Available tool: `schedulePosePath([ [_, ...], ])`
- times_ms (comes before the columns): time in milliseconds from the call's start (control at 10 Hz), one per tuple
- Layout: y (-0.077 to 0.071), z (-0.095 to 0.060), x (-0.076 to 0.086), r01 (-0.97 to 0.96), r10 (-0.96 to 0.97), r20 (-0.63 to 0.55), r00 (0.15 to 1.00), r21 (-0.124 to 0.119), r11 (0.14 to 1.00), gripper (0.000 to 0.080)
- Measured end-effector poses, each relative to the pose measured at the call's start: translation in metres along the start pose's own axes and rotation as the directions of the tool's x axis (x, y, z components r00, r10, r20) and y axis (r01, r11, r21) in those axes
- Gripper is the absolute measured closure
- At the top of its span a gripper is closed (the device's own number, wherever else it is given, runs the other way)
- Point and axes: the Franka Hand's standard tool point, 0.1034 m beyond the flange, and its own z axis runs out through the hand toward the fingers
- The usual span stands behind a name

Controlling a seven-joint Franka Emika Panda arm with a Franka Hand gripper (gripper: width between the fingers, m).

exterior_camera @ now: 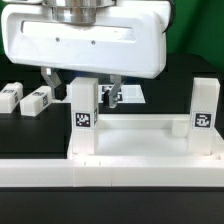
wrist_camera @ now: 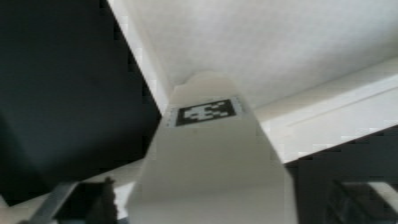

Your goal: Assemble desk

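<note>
The desk's white panel [exterior_camera: 140,135] lies flat with its rim up. Two tag-marked legs stand upright in its corner sockets, one at the exterior view's left [exterior_camera: 83,108] and one at the right [exterior_camera: 203,110]. My gripper [exterior_camera: 84,85] hangs over the left leg, open, with a dark finger on each side and a gap to the leg on both. The wrist view shows that leg [wrist_camera: 214,150] rising between my fingers [wrist_camera: 86,200], my gripper [wrist_camera: 222,200] around its top and the panel [wrist_camera: 267,40] beyond. Two loose legs [exterior_camera: 10,97] [exterior_camera: 38,99] lie on the black table at the left.
A long white border rail [exterior_camera: 110,172] runs along the front of the panel. The marker board [exterior_camera: 132,94] lies on the table behind the gripper. The arm's broad white body hides the area above the left leg.
</note>
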Motion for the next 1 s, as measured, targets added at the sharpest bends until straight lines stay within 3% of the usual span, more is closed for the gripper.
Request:
schedulePosePath([
  [400,-0.001,-0.007,-0.006,0.007,-0.007,-0.001,1.000,0.006,1.000,0.0151],
  [700,-0.014,-0.023,-0.036,0.002,-0.002,-0.001,1.000,0.021,1.000,0.0151],
  [1000,-0.013,-0.020,-0.035,0.006,-0.006,0.001,1.000,0.017,1.000,0.0151],
])
